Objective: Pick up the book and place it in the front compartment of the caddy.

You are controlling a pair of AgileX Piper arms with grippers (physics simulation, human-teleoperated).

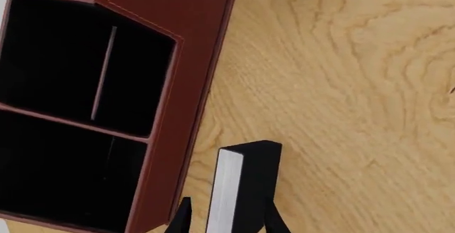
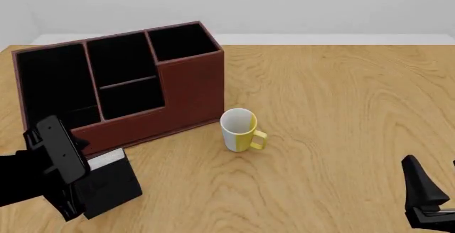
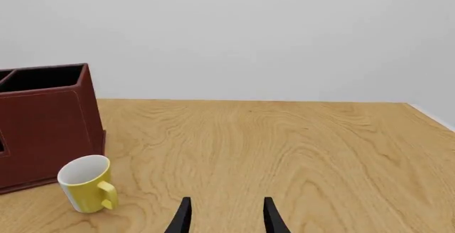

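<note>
Book: it sits between my left fingers, its white page edge turned toward my wrist camera and its black cover beside that edge. In the front view the book is at the near left of the table, just in front of the caddy's low front wall, tilted, with the white edge uppermost.

Left gripper: my two dark fingertips stand open on either side of the book's white edge, not yet pinching it. From the front view my left gripper is mostly hidden behind my own black arm, which overlaps the book's left part.

Caddy: reddish-brown with a black lining, standing on the far left of the table, its walls stepping up toward the back. Through my left wrist camera the caddy is just beside the book, its open compartments facing up at me. I cannot tell from these views whether the book touches the caddy's wall.

Front compartment: the low one nearest me is partly hidden by my left arm in the front view.

Right gripper: my fingers are spread apart with bare table between them, holding nothing. In the front view my right gripper is at the near right edge, well apart from the book.

Mug: white and yellow, upright, just right of the caddy's front corner, handle pointing right.

Table: light wood grain.
</note>
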